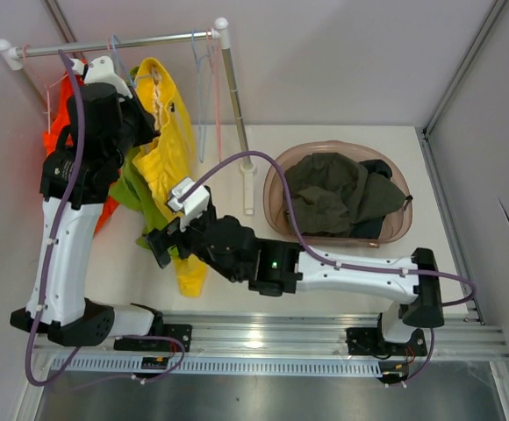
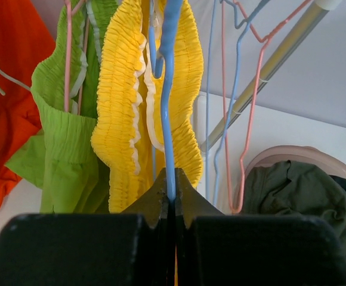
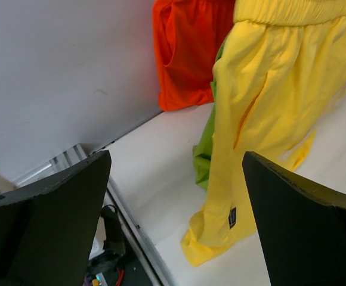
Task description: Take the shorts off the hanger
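The yellow shorts (image 1: 174,132) hang from a blue hanger (image 2: 168,107) on the rail, their hem lying on the table (image 3: 221,238). My left gripper (image 2: 172,177) is shut on the blue hanger's wire at the opening of the gathered yellow waistband (image 2: 119,119); in the top view it sits up by the rail (image 1: 114,74). Lime green shorts (image 2: 65,149) and orange shorts (image 2: 6,107) hang to the left. My right gripper (image 3: 176,158) is open and empty beside the yellow shorts' lower leg (image 1: 160,244). Dark olive shorts (image 1: 329,189) and black shorts (image 1: 379,171) lie in the basket.
A pinkish basket (image 1: 276,206) stands right of the rack's upright post (image 1: 237,114). Empty blue and pink hangers (image 2: 244,119) hang at the rail's right end. Walls close in on the left and right, and a metal rail (image 1: 281,338) runs along the table's near edge.
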You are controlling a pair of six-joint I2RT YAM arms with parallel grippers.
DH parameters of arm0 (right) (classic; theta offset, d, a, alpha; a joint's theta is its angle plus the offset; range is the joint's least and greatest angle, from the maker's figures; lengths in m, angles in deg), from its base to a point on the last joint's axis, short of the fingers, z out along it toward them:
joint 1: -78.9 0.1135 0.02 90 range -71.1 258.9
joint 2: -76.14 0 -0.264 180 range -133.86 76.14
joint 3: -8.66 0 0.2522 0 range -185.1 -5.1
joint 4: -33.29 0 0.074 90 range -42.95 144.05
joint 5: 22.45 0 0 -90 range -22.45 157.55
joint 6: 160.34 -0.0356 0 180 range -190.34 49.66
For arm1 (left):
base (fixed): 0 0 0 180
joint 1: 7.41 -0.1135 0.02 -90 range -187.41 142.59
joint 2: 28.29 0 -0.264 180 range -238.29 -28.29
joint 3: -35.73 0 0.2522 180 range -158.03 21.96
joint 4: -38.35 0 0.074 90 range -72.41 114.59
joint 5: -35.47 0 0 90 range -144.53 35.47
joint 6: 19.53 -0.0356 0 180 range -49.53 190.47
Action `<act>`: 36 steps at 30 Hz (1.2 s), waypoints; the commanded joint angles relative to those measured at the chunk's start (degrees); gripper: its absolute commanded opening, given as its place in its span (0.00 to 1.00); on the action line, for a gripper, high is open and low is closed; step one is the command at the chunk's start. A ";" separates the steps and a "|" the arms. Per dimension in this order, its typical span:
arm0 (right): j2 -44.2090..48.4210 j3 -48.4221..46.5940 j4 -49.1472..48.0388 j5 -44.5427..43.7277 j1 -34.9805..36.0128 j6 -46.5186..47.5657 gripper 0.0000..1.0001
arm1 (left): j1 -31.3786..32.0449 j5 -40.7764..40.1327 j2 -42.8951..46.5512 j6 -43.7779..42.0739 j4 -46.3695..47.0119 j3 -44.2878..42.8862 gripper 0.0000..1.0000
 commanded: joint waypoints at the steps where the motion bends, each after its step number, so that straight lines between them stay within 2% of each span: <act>1: -2.44 -5.51 -4.85 1.35 -1.96 -0.01 0.99 | 0.50 2.58 4.81 2.45 2.86 -0.09 0.00; 5: -7.09 -6.75 -5.47 -0.31 -3.46 -0.54 0.93 | 0.50 4.16 8.67 3.68 2.24 1.85 0.00; 6: -7.71 -6.83 -5.29 -0.67 -3.63 -0.80 0.88 | 0.50 4.33 9.20 3.86 1.88 1.85 0.00; 7: -8.15 -6.49 -5.38 -1.63 -3.81 -0.98 0.79 | 0.50 5.03 9.64 4.03 1.79 2.54 0.00; 8: -8.59 -6.14 -5.46 -2.07 -3.72 -1.33 0.46 | 0.50 5.21 10.17 4.29 1.62 2.46 0.00; 9: -9.03 -5.44 -5.20 -2.25 -3.63 -1.77 0.27 | 0.50 5.48 11.13 4.38 1.62 3.51 0.00; 11: -8.95 -4.12 -4.76 -2.60 -2.76 -3.08 0.00 | 0.50 5.66 12.01 4.21 1.71 3.78 0.00; 15: -4.05 3.87 -6.87 -3.83 1.37 -4.66 0.00 | 0.50 4.60 13.07 2.90 3.10 4.13 0.00; 20: 1.94 15.72 -7.75 -13.92 11.38 -7.13 0.00 | 0.50 1.53 11.85 -0.79 4.87 2.82 0.00; 21: 2.47 16.97 -7.49 -15.77 15.05 -8.17 0.00 | 0.50 1.18 11.50 -1.41 5.04 2.73 0.00; 25: 3.36 19.62 -4.50 -22.81 20.09 -13.00 0.00 | 0.50 -0.15 10.09 -3.43 5.75 1.85 0.00; 28: 2.74 19.54 -4.76 -23.70 18.96 -12.94 0.00 | 0.50 2.30 10.52 -1.69 3.39 2.02 0.00; 30: 2.13 18.14 -6.68 -22.74 16.94 -11.27 0.00 | 0.50 7.55 12.71 -0.19 1.63 4.20 0.00; 33: 0.11 14.10 -6.17 -19.76 10.45 -7.76 0.00 | 0.50 12.15 18.14 2.97 -1.80 8.68 0.00; 36: -3.05 5.14 -4.06 -15.55 2.28 -3.19 0.00 | 0.50 15.05 23.24 6.92 -6.98 13.97 0.00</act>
